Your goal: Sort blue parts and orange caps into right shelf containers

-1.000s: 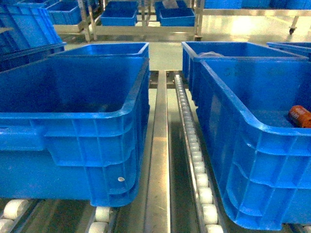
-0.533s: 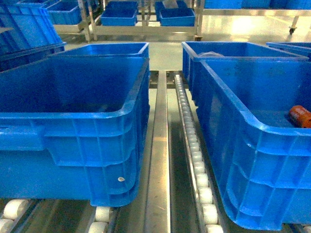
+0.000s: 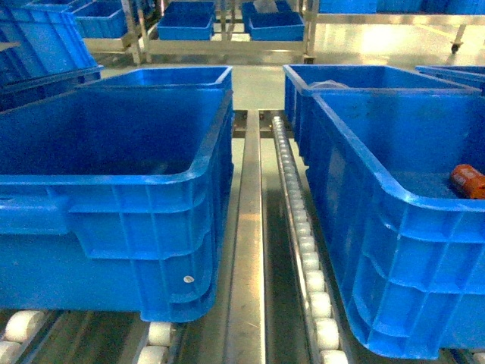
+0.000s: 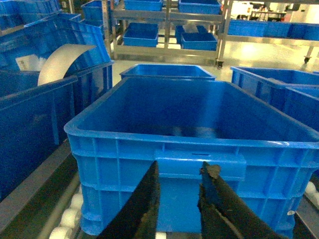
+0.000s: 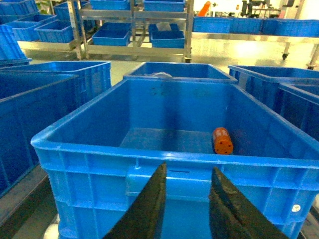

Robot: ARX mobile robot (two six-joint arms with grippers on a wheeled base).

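Observation:
One orange cap (image 5: 223, 140) lies on its side on the floor of the right-hand blue crate (image 5: 149, 152), near that crate's right wall; in the head view the orange cap (image 3: 467, 180) shows at the far right edge inside the same crate (image 3: 379, 189). My right gripper (image 5: 188, 174) is open and empty, just outside this crate's near wall at the handle. My left gripper (image 4: 180, 172) is open and empty too, in front of the near wall of the left crate (image 4: 124, 137). No blue parts are in view. Neither gripper shows in the head view.
A steel rail (image 3: 246, 227) and a line of white rollers (image 3: 303, 227) run between the two crates. More blue crates stand behind them (image 3: 364, 76) and on a steel rack (image 3: 220, 30) at the back. A white curved sheet (image 4: 62, 59) sticks up from a crate at far left.

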